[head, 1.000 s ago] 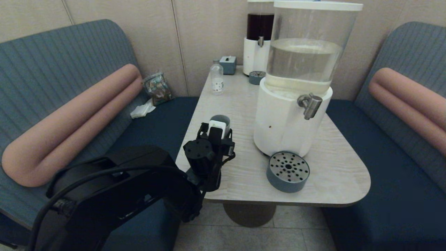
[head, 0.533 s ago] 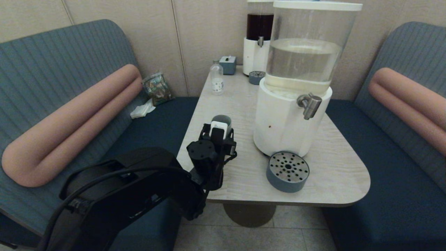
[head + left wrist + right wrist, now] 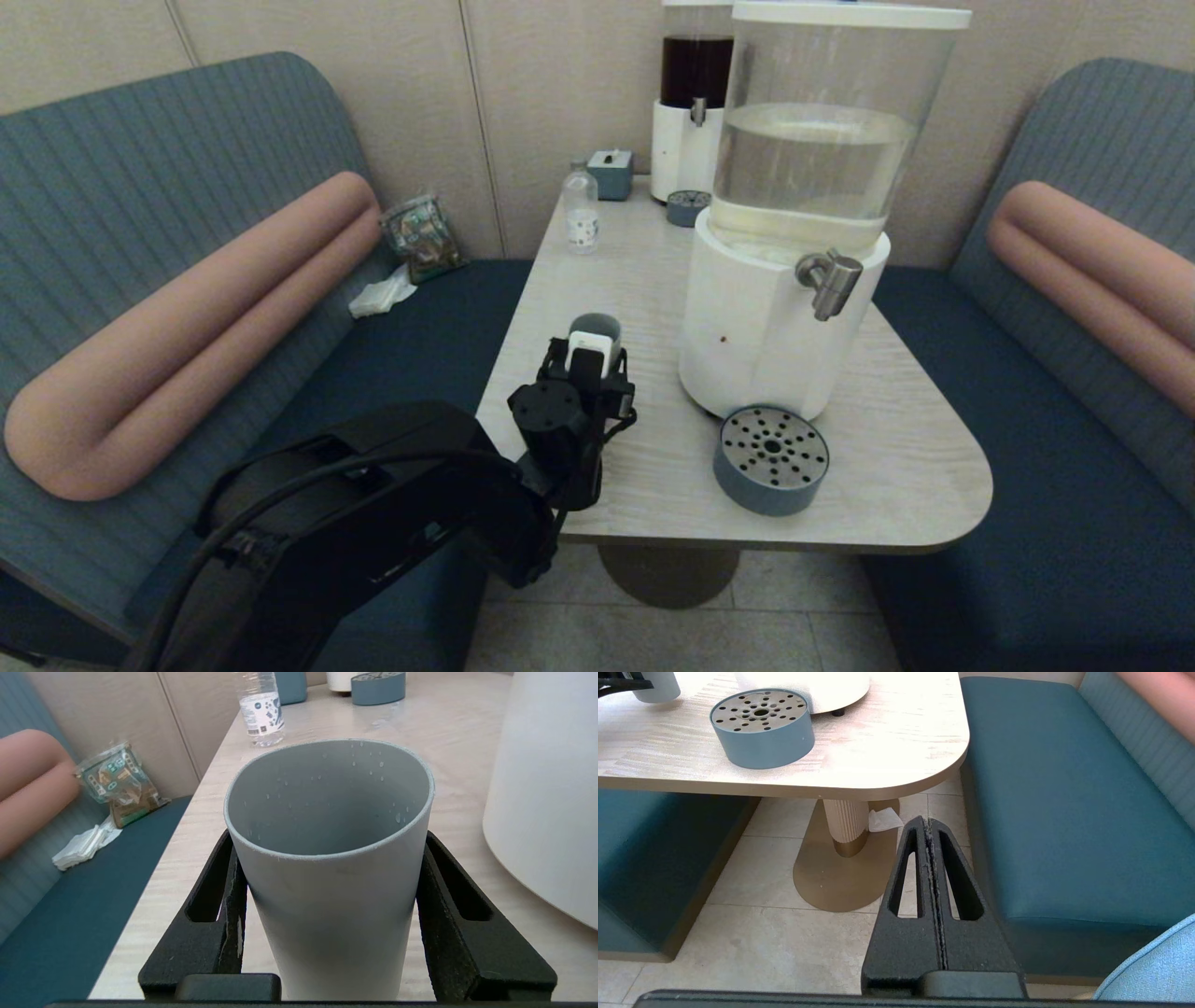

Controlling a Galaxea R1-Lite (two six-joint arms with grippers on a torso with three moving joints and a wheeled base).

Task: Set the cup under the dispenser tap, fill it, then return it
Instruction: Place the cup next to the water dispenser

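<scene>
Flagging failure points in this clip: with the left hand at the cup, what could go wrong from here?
1. The left hand flanks the cup low on its tapered wall; it might slip or tip when lifted.
2. The white dispenser base stands between the cup and the dispenser tap; the carry could clip it.
3. The drip tray sits slightly off from under the tap, so water might splash the table.

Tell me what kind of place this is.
Probably a café or canteen booth: padded bench seats flank a pedestal table carrying two self-serve drink dispensers, the near one with clear liquid, the far one with dark.
</scene>
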